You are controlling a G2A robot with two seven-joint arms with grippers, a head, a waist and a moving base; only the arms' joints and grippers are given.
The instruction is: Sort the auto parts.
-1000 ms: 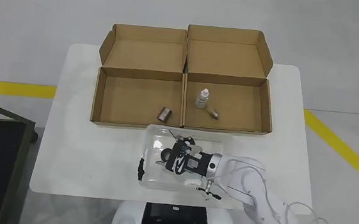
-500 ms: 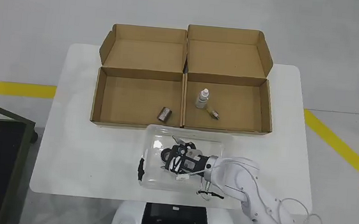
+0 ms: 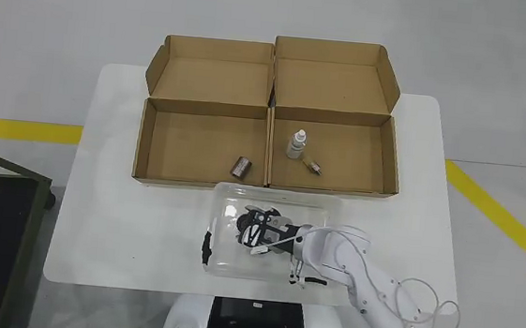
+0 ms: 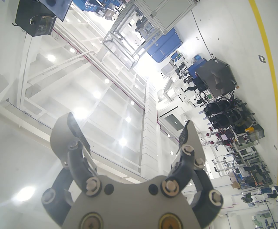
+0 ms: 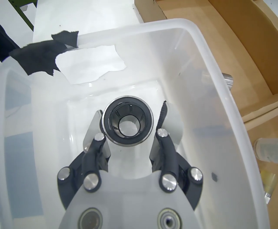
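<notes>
A short metal bearing sleeve with a black end ring (image 5: 127, 139) stands on the floor of a clear plastic bin (image 5: 217, 71). My right gripper (image 5: 131, 107) is down inside the bin, open around the sleeve. One finger (image 5: 95, 128) touches its side and the other finger (image 5: 171, 117) stands a little apart from it. From above, the right gripper (image 3: 255, 231) sits in the left half of the bin (image 3: 279, 193). My left gripper (image 4: 129, 118) is open with nothing in it and points up at the ceiling.
Two open cardboard boxes lie side by side behind the bin. The left box (image 3: 166, 146) holds a small metal cylinder (image 3: 241, 167). The right box (image 3: 358, 158) holds a small white bottle (image 3: 297, 144) and a tiny part (image 3: 315, 166). Black tape (image 5: 39, 57) sticks to the bin's rim.
The right arm has pushed its gripper a little further left inside the bin.
</notes>
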